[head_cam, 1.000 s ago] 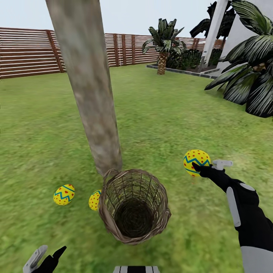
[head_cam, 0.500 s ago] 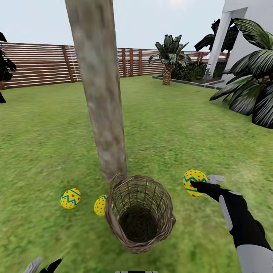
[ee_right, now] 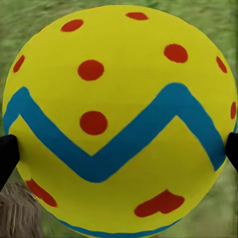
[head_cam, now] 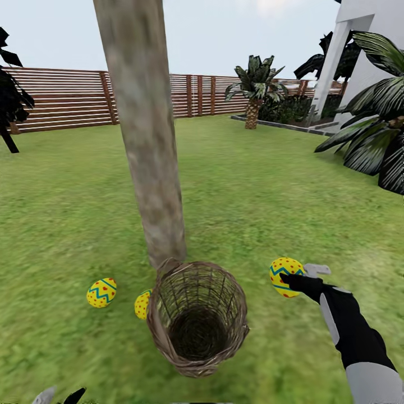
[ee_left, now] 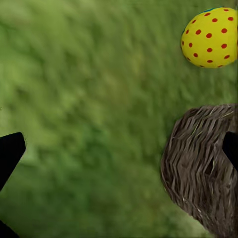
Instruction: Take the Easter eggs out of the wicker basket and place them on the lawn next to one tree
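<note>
Lawn [head_cam: 67,213]: mottled green grass, runs back to a brown slat fence [head_cam: 62,98]; palms + white bldg at far right edge.
Tree [head_cam: 147,129]: thick pale grey-brown trunk, near mid-lawn, slight lean; base meets grass just behind the basket.
Wicker basket [head_cam: 197,317]: brown open weave, deep, upright on grass in front of trunk base; rim's small loop handle sits by the trunk. Inside looks dark, no eggs seen in it. Its wall also shows in left wrist view [ee_left: 203,168].
R arm: black + grey, reaches in from lower right corner of head view, to the right of basket.
R gripper [head_cam: 294,276]: closed round third egg, one dark finger across it, a pale finger behind; in wrist view dark tips [ee_right: 7,153] sit at both sides of the egg.
Third egg [head_cam: 286,276]: yellow, red dots, blue zigzag; held, right of basket, apart from it; can't tell if it touches grass. Close-up in R wrist view [ee_right: 119,121].
First egg [head_cam: 101,292]: on grass left of basket, well clear of it, near trunk base.
Second egg [head_cam: 142,304]: on grass, just beside basket's left wall, partly hidden by it; prob. the dotted egg in left wrist view [ee_left: 210,37].
L gripper [head_cam: 59,396]: fingertips only at bottom edge, left of basket, jaws spread, nothing between; dark tip in wrist view [ee_left: 10,153].
</note>
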Robot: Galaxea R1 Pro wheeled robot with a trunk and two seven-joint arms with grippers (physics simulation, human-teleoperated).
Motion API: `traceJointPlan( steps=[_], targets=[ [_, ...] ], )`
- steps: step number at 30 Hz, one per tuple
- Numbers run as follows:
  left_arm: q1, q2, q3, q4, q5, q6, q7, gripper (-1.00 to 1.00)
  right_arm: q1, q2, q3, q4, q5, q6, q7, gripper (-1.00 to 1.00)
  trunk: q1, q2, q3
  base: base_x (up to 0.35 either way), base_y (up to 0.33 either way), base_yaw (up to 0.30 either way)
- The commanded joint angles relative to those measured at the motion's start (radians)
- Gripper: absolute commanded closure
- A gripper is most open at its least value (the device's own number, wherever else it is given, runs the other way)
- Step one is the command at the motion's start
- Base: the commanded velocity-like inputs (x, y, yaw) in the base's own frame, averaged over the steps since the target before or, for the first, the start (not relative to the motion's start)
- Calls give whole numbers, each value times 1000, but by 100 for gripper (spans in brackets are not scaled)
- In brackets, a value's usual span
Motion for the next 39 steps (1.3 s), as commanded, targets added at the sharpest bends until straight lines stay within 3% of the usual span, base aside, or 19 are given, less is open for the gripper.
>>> traceJointPlan(
  steps=[1,7,10,14,19,22,26,36,39],
  targets=[
    [54,-3,30,-45,16,-14,-2,-100,-32,-1,-5,93,1,-29,5,100,0,0,-1,0,-325,180],
    [65,-2,34,-54,17,-35,2,-100,-49,-1,-3,135,2,-39,6,100,0,0,-1,0,-325,229],
    [65,-2,35,-55,16,-35,6,-100,-50,-1,22,140,2,-41,5,100,0,0,-1,0,-325,267],
    [65,-2,34,-55,16,-36,8,-100,-65,1,49,215,1,-125,5,100,0,0,-1,0,-325,274],
    [65,-2,35,-55,15,-35,9,-100,-84,2,54,257,0,-154,6,100,0,0,-1,-3,-325,277],
    [75,-4,76,-55,25,-28,0,-100,-86,2,55,268,-1,-158,6,100,0,0,-1,-60,-325,278],
    [99,-4,118,-57,64,-24,-5,-100,-88,7,56,300,0,-162,6,100,0,0,-1,-75,-325,279],
    [107,-8,125,-44,65,-26,-5,-100,-98,34,57,310,0,-163,9,100,0,0,-1,-4,-324,279],
    [151,-7,128,-40,69,-33,-7,-100,-98,40,65,309,-1,-161,9,100,0,0,-1,173,-317,279]
  ],
)
